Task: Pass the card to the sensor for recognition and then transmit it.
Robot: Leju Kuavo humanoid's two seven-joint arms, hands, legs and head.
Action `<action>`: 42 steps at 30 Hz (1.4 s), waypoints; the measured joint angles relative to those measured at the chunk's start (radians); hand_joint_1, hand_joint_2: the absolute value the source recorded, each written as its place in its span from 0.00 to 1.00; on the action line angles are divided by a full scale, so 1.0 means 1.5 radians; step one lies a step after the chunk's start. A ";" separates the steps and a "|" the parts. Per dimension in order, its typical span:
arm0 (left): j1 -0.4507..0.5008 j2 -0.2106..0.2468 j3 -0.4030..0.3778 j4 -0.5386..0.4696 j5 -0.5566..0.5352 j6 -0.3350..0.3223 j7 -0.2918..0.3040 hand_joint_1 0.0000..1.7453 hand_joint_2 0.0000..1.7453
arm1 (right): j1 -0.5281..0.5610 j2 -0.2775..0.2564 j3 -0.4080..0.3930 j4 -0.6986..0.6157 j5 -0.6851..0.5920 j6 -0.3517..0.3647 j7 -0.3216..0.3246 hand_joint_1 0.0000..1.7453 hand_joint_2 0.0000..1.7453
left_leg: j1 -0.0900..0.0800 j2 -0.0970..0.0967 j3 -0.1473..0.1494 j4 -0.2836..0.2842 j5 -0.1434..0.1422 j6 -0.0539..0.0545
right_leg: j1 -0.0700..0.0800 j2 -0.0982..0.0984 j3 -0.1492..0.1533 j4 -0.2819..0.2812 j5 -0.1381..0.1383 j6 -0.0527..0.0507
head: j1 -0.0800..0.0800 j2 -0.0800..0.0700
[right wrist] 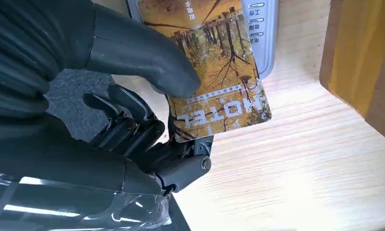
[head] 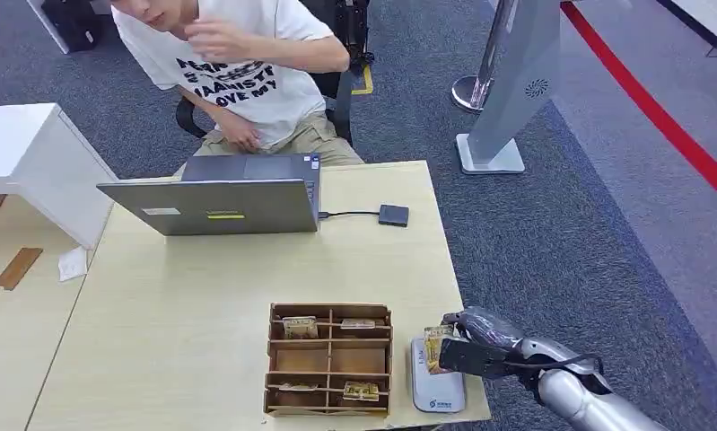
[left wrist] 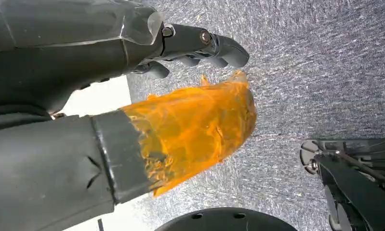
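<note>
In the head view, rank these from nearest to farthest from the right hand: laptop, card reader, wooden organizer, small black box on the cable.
From the right hand, which holds a card:
1. Card reader, just beside the hand at the table's near right corner.
2. Wooden organizer, to the reader's left.
3. Small black box, farther back on the right.
4. Laptop, at the far left, before the seated person.

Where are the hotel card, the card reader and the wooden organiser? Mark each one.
hotel card (right wrist: pixel 219 72), right wrist view, on its printed face above the word HOTEL.
card reader (head: pixel 439 393), head view, on its grey top near the logo.
wooden organiser (head: pixel 329 360), head view, on a middle compartment's floor.
</note>
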 joint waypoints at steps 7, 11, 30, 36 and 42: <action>0.000 0.000 0.000 0.000 0.000 0.000 0.000 0.00 0.00 | 0.001 0.000 0.000 0.000 0.000 -0.001 0.000 1.00 1.00 | 0.000 0.000 0.000 0.000 0.000 0.000 | 0.000 0.000 0.000 0.000 0.000 0.000 | 0.000 0.000; 0.000 0.000 0.000 0.000 0.000 0.000 0.000 0.00 0.00 | 0.001 0.000 0.000 0.000 0.000 -0.001 0.000 1.00 1.00 | 0.000 0.000 0.000 0.000 0.000 0.000 | 0.000 0.000 0.000 0.000 0.000 0.000 | 0.000 0.000; 0.000 0.000 0.000 0.000 -0.001 0.000 0.000 0.00 0.00 | 0.002 0.000 0.000 0.000 0.000 -0.001 0.000 1.00 1.00 | 0.000 0.000 0.000 0.000 0.000 0.000 | 0.000 0.000 0.000 0.000 0.000 0.000 | 0.000 0.000; 0.000 0.000 0.000 0.000 -0.002 0.000 0.000 0.00 0.00 | 0.003 0.000 0.000 0.000 0.000 -0.001 0.000 1.00 1.00 | 0.000 0.000 0.000 0.000 0.000 0.000 | 0.000 0.000 0.000 0.000 0.000 0.000 | 0.000 0.000; 0.000 0.000 0.000 0.000 -0.002 0.000 0.000 0.00 0.00 | 0.003 0.000 0.000 -0.001 0.000 -0.001 0.000 1.00 1.00 | 0.000 0.000 0.000 0.000 0.000 0.000 | 0.000 0.000 0.000 0.000 0.000 0.000 | 0.000 0.000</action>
